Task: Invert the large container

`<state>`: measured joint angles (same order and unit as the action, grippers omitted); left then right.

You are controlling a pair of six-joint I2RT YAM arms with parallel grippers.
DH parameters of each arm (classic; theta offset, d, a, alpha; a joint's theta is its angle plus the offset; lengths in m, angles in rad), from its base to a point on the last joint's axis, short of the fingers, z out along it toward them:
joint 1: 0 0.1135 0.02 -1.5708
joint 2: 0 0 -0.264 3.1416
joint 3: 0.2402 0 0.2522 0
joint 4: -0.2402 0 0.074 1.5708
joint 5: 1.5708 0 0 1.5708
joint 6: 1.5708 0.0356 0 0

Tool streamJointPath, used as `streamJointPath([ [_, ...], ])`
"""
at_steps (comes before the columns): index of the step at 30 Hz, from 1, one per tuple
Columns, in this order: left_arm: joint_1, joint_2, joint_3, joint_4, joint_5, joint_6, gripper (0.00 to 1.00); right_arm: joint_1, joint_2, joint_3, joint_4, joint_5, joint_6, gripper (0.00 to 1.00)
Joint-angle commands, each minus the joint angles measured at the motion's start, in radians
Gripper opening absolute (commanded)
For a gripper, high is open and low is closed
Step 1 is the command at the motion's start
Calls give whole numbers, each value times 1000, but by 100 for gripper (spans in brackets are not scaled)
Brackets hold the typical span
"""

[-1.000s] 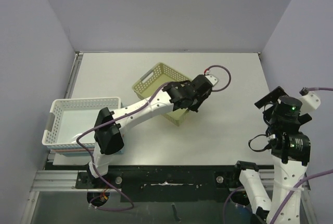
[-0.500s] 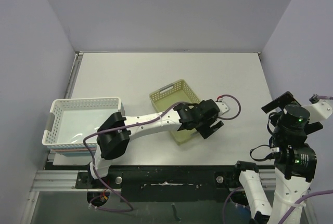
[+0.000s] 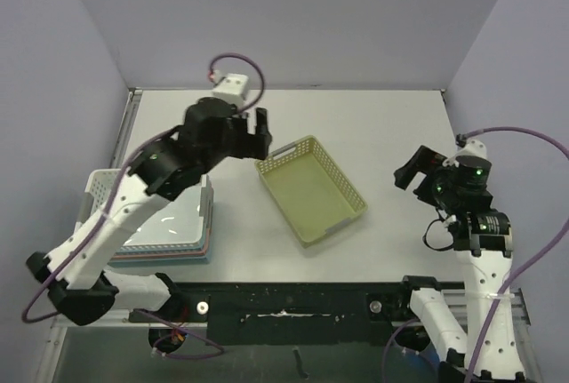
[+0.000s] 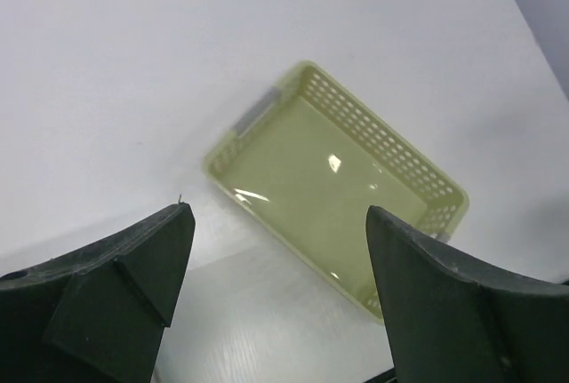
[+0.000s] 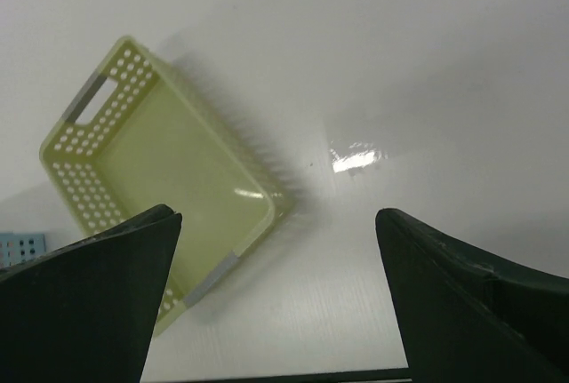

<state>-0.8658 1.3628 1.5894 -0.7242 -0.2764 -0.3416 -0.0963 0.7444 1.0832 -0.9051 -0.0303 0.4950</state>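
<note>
Perforated plastic, your basket (image 3: 311, 192) looks light and springy (probably slick): pinch its slotted end wall; left gripper (image 3: 253, 131) and right gripper (image 5: 277, 219) gape empty.

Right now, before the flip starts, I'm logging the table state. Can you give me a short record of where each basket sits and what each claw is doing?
white basket: far left of the table, open side up, not yet flipped
green basket: mid-table, open side up, nothing touching it
left claw: open, empty, raised, looking down on the green basket
right claw: open, empty, at the table's right side
</note>
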Motion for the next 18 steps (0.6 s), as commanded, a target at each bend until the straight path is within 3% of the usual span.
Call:
streamJointPath([
  [1,148,-156,-29,-158,-86,-127,79,209,43,-76,167,-85,85,98],
  [4,219,-210,-60,-193,-93,-145,80,560,155,-77,205,158,152,98],
  [6,235,-222,-76,-206,-131,-170,80,799,314,-20,210,316,161,98],
  [8,237,-227,-80,-207,-152,-173,80,917,472,51,200,366,153,98],
  [16,241,-276,-113,-158,-208,-180,80,1017,870,180,338,226,56,100],
  [18,241,-297,-139,-141,-210,-181,80,1019,937,211,340,229,49,88],
])
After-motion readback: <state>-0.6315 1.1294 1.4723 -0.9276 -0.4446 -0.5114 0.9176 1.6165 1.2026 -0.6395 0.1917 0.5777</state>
